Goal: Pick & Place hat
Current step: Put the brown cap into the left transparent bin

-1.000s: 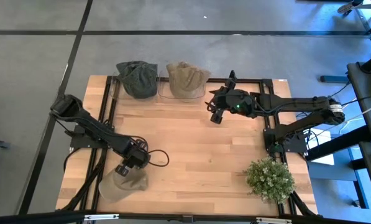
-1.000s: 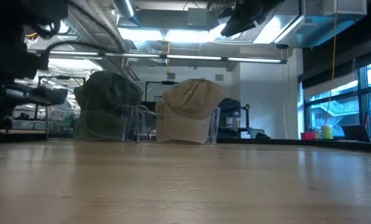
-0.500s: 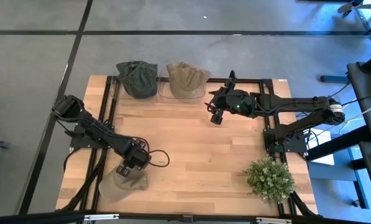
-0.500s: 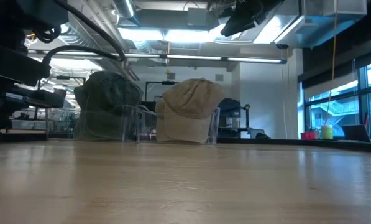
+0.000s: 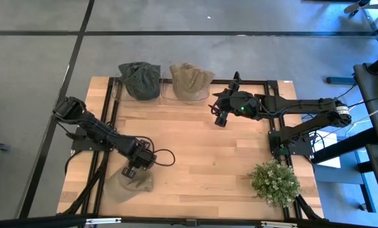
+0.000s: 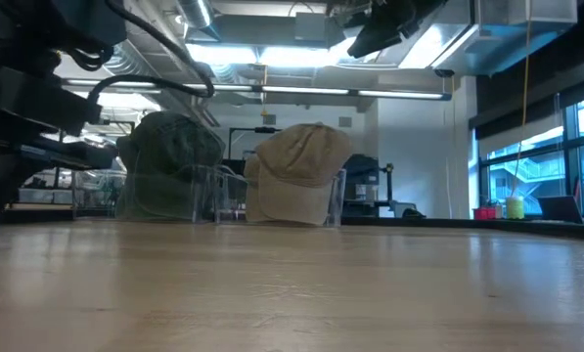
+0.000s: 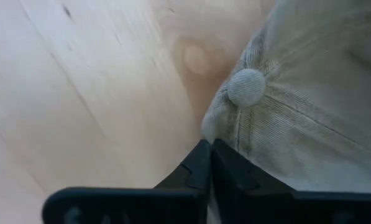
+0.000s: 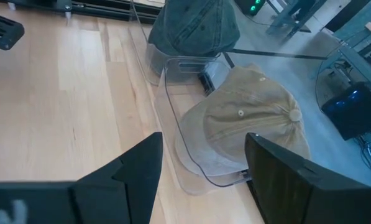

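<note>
At the table's near left corner, my left gripper (image 5: 135, 170) is down on the khaki hat (image 5: 130, 183), which lies flat on the wooden table (image 5: 201, 158). My two dark fingers (image 7: 205, 168) are pressed tight together, pinching a fold of the hat's crown just beside its top button (image 7: 246, 86). Farther back, my right gripper (image 5: 220, 113) hangs above the table near the far edge, jaws spread wide and holding nothing. Beyond it, at the far edge, a tan cap (image 5: 190, 80) and a dark green cap (image 5: 140, 78) sit side by side on clear stands (image 8: 173, 118).
</note>
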